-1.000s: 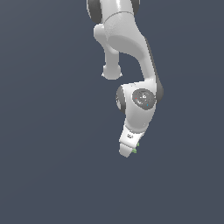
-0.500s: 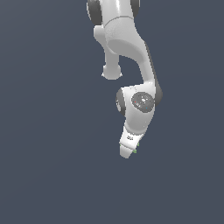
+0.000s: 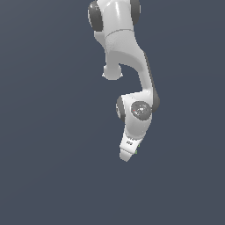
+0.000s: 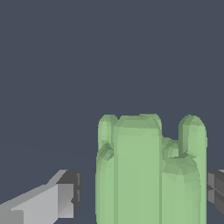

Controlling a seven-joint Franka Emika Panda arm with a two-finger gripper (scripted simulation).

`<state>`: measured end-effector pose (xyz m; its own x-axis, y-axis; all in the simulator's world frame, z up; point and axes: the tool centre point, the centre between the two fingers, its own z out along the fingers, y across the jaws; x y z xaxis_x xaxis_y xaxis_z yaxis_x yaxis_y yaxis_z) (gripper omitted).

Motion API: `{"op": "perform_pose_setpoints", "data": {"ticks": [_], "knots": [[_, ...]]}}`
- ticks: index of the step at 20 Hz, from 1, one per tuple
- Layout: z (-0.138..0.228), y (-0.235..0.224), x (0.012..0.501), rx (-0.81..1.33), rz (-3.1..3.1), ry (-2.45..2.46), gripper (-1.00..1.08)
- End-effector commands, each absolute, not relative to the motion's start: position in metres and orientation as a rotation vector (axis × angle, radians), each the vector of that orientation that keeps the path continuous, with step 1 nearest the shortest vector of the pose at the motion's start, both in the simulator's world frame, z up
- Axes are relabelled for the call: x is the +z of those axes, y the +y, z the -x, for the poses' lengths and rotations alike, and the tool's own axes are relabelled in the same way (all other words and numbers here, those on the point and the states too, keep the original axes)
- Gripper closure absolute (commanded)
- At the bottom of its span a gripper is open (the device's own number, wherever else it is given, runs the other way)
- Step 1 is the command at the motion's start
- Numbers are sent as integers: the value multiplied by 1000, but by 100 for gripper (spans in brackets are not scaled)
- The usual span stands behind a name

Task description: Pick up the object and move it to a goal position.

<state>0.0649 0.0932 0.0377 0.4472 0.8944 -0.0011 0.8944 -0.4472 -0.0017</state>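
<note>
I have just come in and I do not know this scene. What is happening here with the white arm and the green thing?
A white robot arm reaches down over a plain dark grey surface. Its gripper is placed around a small light-green piece of parallel bars. In the wrist view the jaws stand on either side of the piece, one clearly apart from it, so the grasp is not closed yet. In the exterior view only a green speck shows beside the gripper.

White glossy arm (image 3: 127, 57), dark grey joint caps; tool (image 3: 127, 154) white, grey fingers (image 4: 52, 201).
</note>
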Motion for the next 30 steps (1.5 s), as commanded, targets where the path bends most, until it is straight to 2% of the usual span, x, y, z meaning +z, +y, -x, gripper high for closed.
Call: {"op": "perform_pose_setpoints", "data": {"ticks": [1,2,17,22,30], "knots": [[-66,93,38,0,2673,-1651,-92],[-66,93,38,0,2673,-1651,108],[-69,83,45,0,2673,-1651,108],[-76,52,65,0,2673,-1651,108],[-95,-21,115,-1,2672,-1651,108]]}}
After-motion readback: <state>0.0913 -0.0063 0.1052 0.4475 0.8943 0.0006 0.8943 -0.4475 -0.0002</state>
